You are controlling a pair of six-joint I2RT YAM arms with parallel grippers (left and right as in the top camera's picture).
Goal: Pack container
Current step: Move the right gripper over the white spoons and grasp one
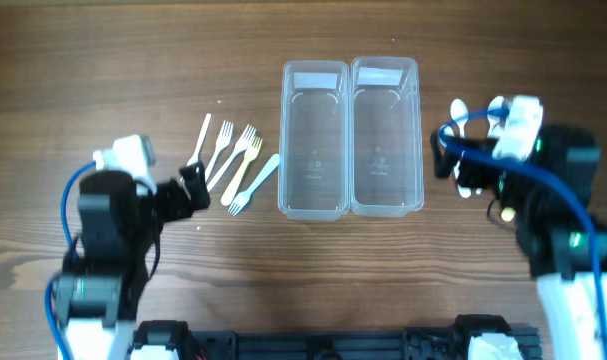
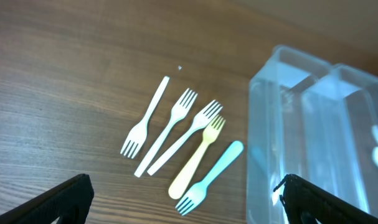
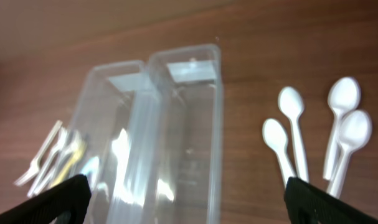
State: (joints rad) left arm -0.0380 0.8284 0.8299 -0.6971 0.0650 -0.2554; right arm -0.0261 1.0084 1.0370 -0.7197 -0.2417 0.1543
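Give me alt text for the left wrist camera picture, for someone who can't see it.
Five plastic forks, three white, one yellow and one blue, lie on a wooden table beside two clear containers on the right. The open left gripper hangs above them.

A brown wood-grain table [image 1: 103,60] fills every view, its grain running side to side, under soft, even light.

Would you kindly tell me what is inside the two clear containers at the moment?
Both look empty: the left container and right container show only bare clear floors. The forks lie outside, beside the left one. Nothing covers either interior overhead.
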